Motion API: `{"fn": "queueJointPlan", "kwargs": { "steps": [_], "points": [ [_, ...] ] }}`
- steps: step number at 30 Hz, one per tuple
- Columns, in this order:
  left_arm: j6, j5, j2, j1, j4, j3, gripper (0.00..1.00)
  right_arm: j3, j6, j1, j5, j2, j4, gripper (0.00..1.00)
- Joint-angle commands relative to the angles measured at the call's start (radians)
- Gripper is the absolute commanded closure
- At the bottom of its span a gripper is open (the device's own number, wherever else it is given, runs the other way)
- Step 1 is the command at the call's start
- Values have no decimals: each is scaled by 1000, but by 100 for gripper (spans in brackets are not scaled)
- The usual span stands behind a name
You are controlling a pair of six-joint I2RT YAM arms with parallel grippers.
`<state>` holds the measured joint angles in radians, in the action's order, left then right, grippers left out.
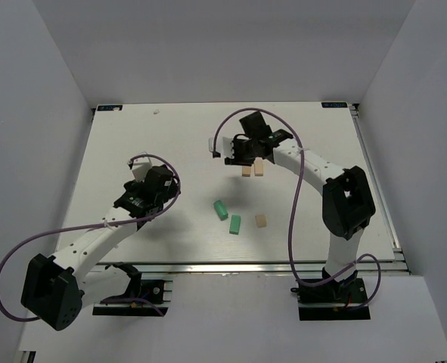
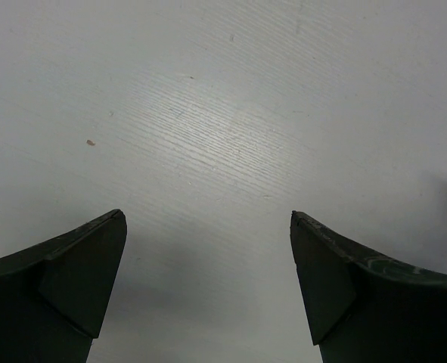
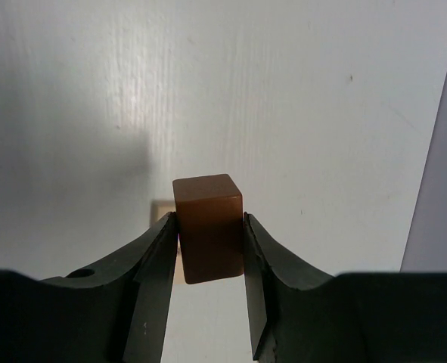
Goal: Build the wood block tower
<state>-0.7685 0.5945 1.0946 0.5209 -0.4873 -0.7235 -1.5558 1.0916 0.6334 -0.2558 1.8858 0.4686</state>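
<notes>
My right gripper (image 3: pixel 210 249) is shut on a dark brown block (image 3: pixel 208 225) and holds it above the white table; a pale tan block (image 3: pixel 162 209) peeks out behind it. In the top view the right gripper (image 1: pixel 242 157) hovers at the back middle, just above two pale tan blocks (image 1: pixel 246 171) (image 1: pixel 259 168) lying side by side. Two mint green blocks (image 1: pixel 221 209) (image 1: pixel 235 224) and another tan block (image 1: pixel 260 220) lie apart nearer the front. No stacked tower shows. My left gripper (image 2: pixel 208 249) is open and empty over bare table, left of the blocks (image 1: pixel 144 189).
A small white object (image 1: pixel 213 145) sits at the back left of the table. The white table (image 1: pixel 132 136) is walled by white panels at the back and sides. Purple cables loop off both arms.
</notes>
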Motion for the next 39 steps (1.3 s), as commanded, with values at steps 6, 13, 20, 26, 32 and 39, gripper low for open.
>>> {"fn": "queueJointPlan", "kwargs": {
  "steps": [6,13,20,26,32,39],
  "points": [
    [18,30,16,4,-25,-79,2,-90,7,-75,20,35,47,93],
    [9,41,5,4,-33,-74,2,-87,53,-106,29,75,68,91],
    [28,22,19,4,-7,-70,2,-89,60,-133,24,105,85,88],
    [38,22,51,4,13,-79,2,-56,59,-143,26,125,68,85],
    [44,21,91,4,27,-91,2,-72,28,-152,12,134,88,79],
    [55,10,128,4,38,-100,2,-84,-4,-153,38,170,108,80]
  ]
}}
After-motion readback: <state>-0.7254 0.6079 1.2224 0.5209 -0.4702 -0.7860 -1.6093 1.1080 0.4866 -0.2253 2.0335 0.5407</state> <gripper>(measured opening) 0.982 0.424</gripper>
